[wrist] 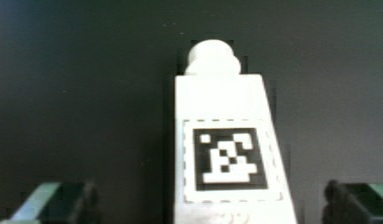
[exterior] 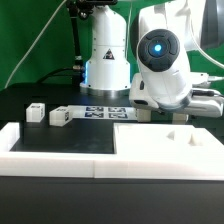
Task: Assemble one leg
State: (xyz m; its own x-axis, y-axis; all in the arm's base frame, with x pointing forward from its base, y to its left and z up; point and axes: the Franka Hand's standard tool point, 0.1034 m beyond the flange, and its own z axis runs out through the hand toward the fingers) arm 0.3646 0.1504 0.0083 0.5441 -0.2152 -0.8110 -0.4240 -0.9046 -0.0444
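Observation:
In the wrist view a white leg (wrist: 220,120) lies on the black table, with a black-and-white tag (wrist: 227,155) facing up and a rounded peg (wrist: 209,55) at its far end. My gripper (wrist: 209,205) is open and straddles the leg's near end. Both dark fingers (wrist: 63,202) stand well clear of its sides. In the exterior view the gripper (exterior: 143,113) is low over the table behind the wide white slab (exterior: 170,142), and that leg is hidden there. Two more small white legs (exterior: 35,111) (exterior: 60,116) lie at the exterior view's left.
The marker board (exterior: 105,112) lies on the table in front of the robot base. A white raised border (exterior: 45,150) runs along the front at the exterior view's left. The slab has cut-outs (exterior: 190,136) in its top.

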